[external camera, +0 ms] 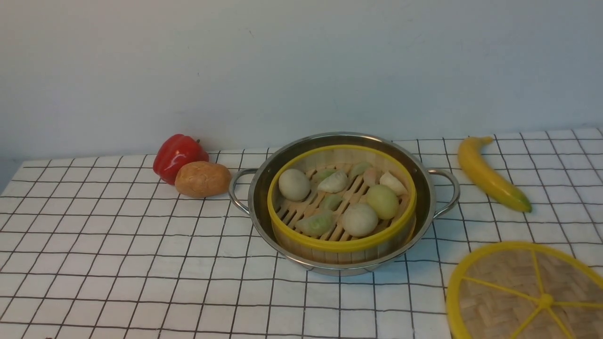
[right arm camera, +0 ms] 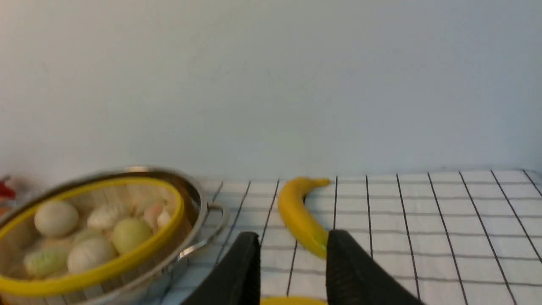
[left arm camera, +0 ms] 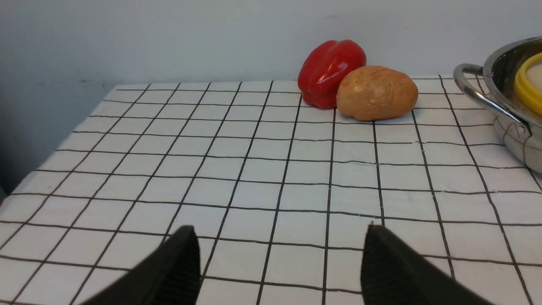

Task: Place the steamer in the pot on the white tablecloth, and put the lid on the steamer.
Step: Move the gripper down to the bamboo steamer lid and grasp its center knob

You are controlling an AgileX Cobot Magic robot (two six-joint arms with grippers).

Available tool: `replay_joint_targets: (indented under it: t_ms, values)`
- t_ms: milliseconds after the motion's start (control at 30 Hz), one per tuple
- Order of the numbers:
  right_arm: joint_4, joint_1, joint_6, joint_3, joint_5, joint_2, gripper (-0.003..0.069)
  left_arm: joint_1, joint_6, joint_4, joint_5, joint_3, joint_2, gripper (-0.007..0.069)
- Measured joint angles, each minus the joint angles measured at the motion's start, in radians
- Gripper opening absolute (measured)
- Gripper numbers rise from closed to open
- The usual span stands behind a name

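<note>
The steamer (external camera: 341,245), a bamboo basket with a yellow rim holding toy dumplings and buns, sits inside the shiny steel pot (external camera: 426,188) on the white tablecloth (external camera: 118,263). The lid (external camera: 499,282), a flat woven disc with yellow spokes, lies on the cloth at the front right, partly cut off by the frame. Neither gripper shows in the front view. In the left wrist view my left gripper (left arm camera: 281,231) is open over bare cloth, left of the pot (left arm camera: 499,97). My right gripper (right arm camera: 292,237) is part open, well above the lid's rim (right arm camera: 292,301), with the steamer (right arm camera: 106,267) off to one side.
A red bell pepper (external camera: 176,153) and a brown potato (external camera: 202,179) lie close to the pot's left handle. A yellow banana (external camera: 487,176) lies right of the pot, beyond the lid. A plain wall stands behind the table's far edge.
</note>
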Motion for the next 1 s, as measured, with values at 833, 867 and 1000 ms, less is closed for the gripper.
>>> replay_joint_targets:
  t_ms: [833, 867, 1000]
  values:
    - [-0.088, 0.218, -0.240, -0.479, 0.568, 0.872, 0.0242, 0.000, 0.000, 0.000, 0.000, 0.000, 0.000, 0.0474]
    - [-0.100, 0.235, -0.221, -0.488, 0.563, 0.912, 0.0242, 0.000, 0.000, 0.000, 0.000, 0.000, 0.000, 0.0474]
    - [-0.121, 0.260, -0.147, -0.527, 0.485, 1.083, 0.0242, 0.000, 0.000, 0.000, -0.001, 0.000, 0.000, 0.0474]
